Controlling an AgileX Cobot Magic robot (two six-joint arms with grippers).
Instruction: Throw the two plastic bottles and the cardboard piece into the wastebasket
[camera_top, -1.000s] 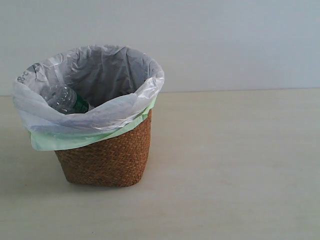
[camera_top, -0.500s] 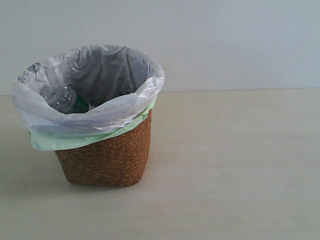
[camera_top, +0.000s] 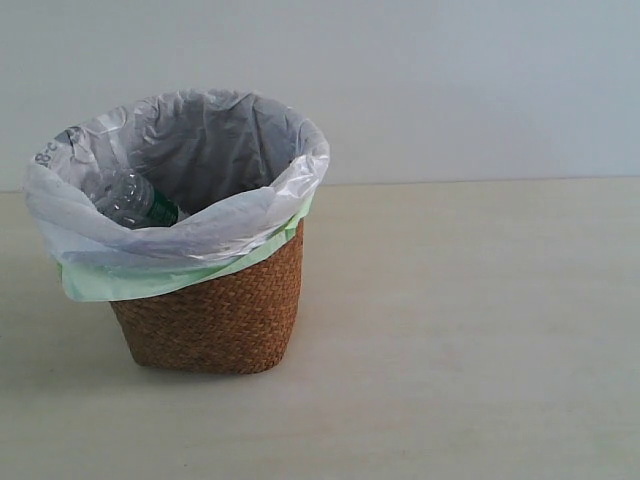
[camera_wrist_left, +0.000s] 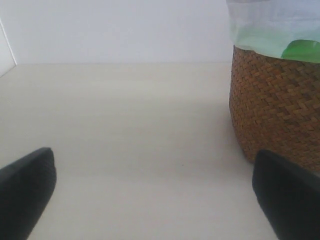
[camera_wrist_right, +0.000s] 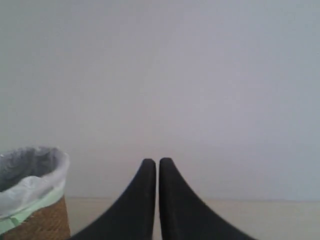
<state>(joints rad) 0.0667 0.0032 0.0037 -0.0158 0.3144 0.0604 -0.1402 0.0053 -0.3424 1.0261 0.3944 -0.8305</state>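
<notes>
We see a rough, woven brown wicker wastebasket (camera_top: 215, 320) lined with a crinkled, faintly glossy white-grey plastic bag (camera_top: 205, 150). We find the clear plastic bottle (camera_top: 128, 197) shiny and the pale surface (camera_top: 470, 330) smooth and matt.

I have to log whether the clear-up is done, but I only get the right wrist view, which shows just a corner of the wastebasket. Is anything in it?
Observer: Yes. The exterior view shows a clear plastic bottle with a green label lying inside the wastebasket, near its left rim.
Operator: And the second bottle, the cardboard?
Observer: Neither shows in any view. The front fold of the bag liner hides the basket's lower inside.
Operator: What about the left pincer?
Observer: The left pincer is open and holds nothing. It is well above the table, beside the basket.
</notes>
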